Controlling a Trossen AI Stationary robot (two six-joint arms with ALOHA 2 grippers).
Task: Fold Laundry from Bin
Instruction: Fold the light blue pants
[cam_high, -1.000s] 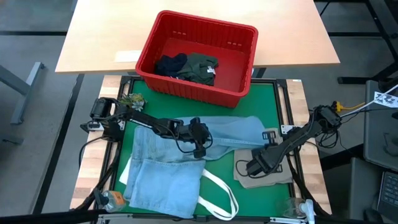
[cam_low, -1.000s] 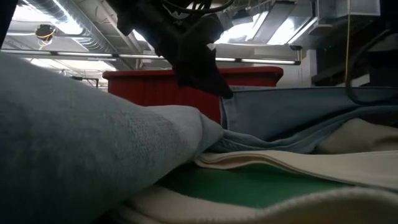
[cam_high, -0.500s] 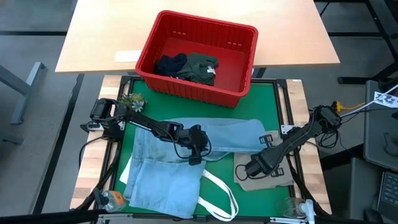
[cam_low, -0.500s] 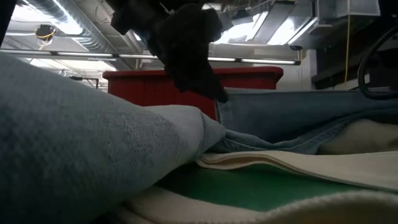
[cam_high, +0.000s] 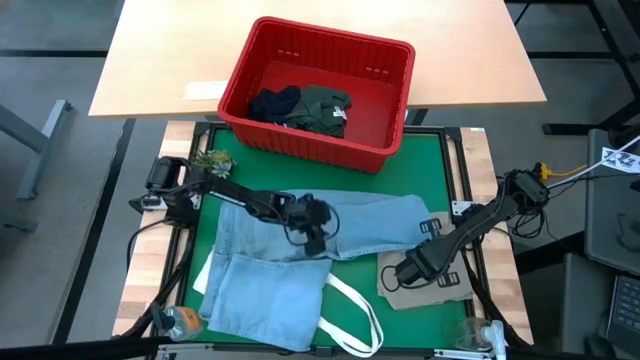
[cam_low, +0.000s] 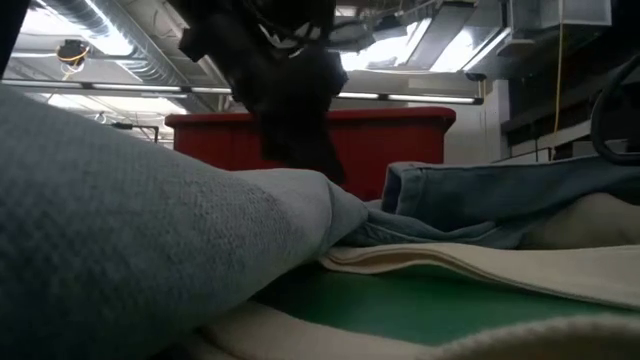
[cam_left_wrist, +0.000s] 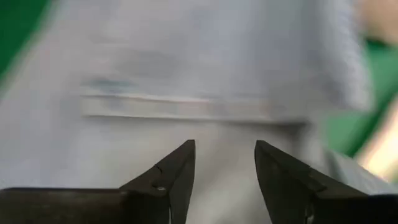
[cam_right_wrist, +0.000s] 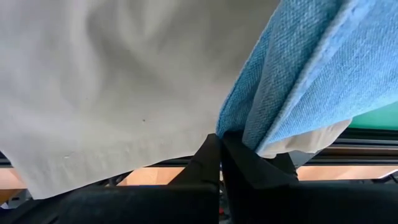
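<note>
Left pincer (cam_high: 313, 235) is over the middle of the light blue jeans (cam_high: 270, 265), which lie spread on the green mat (cam_high: 400, 325) of the counter. In the left wrist view its two dark fingers (cam_left_wrist: 174, 171) stand apart with a clear gap, and only denim shows between and behind them; nothing is held. Right pincer (cam_high: 405, 268) is low at the right side of the mat, where one leg of the jeans ends and meets the beige cloth (cam_high: 440, 290). In the right wrist view its fingers (cam_right_wrist: 214, 158) are closed together, and the blue denim edge (cam_right_wrist: 292, 81) and the beige cloth (cam_right_wrist: 106, 81) come down to the tips; I cannot tell which of the two cloths is pinched, or if any is. The jeans are folded at the near left part, and one leg stretches across toward the right arm. A white tote bag (cam_high: 350, 310) with its strap lies partly under the jeans near the front edge. The red bin (cam_high: 395, 115) stands at the far edge of the mat, partly on the wooden table behind, and it holds a dark olive shirt (cam_high: 325, 108) and a dark navy garment (cam_high: 272, 105) side by side. From the low view the red bin wall (cam_low: 400, 140) shows behind the denim folds (cam_low: 480, 190).
</note>
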